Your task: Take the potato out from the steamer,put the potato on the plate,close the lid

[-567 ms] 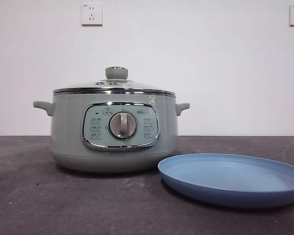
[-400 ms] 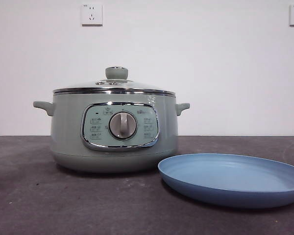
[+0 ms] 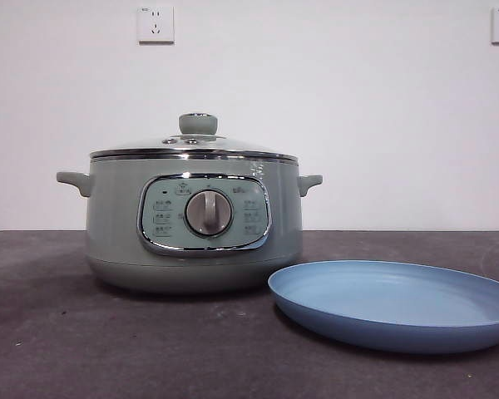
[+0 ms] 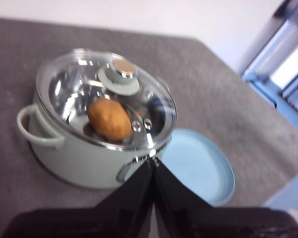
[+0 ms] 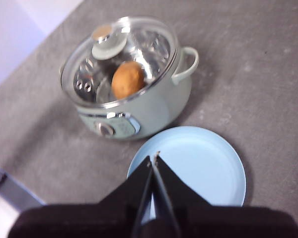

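Claws (image 4: pixel 153 166) (image 5: pixel 153 161) closed, aloft — lid (image 4: pixel 107 96) on steamer (image 3: pixel 194 220).

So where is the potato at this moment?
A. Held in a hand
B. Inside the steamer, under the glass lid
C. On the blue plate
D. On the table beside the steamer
B: both wrist views show the potato inside the steamer under the closed lid; the plate is bare.

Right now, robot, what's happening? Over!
Both claws shut, empty, high above the table: left claw, right claw. Potato inside steamer, lid on. Plate bare. Nothing in the way.
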You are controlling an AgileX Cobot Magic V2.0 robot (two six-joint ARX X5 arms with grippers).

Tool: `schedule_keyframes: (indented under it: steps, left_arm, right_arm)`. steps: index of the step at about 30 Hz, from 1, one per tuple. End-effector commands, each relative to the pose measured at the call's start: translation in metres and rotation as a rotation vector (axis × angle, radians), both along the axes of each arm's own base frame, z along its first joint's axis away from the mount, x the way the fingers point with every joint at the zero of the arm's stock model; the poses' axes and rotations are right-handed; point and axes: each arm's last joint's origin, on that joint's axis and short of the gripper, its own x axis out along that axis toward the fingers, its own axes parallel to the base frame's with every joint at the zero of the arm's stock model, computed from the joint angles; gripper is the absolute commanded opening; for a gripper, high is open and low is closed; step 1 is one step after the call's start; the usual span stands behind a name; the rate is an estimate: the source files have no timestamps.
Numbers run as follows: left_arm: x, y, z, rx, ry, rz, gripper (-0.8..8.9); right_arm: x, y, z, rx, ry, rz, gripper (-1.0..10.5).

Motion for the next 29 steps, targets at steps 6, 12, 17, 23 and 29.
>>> schedule_keyframes:
  steps: [6,12,17,23,29]
  left_arm:
    - [0.002,-0.003,0.006,0.090,0.017,-0.086,-0.08]
    - [0.002,-0.003,0.006,0.090,0.018,-0.083,1.31]
    - [0.002,-0.003,0.006,0.091,0.012,-0.083,7.21]
    - [0.003,-0.003,0.007,0.091,0.006,-0.083,7.20]
    - [0.004,-0.003,0.010,0.095,-0.034,-0.081,7.20]
  right_arm:
    - [0.008,0.010,-0.004,-0.079,0.086,0.122,-0.1]
    - [0.011,0.014,-0.005,-0.079,0.089,0.146,0.8]
    - [0.012,0.014,-0.003,-0.057,0.093,0.123,6.6]
    - [0.012,0.014,-0.003,-0.057,0.093,0.123,6.6]
    - [0.012,0.014,-0.003,-0.057,0.093,0.123,6.6]
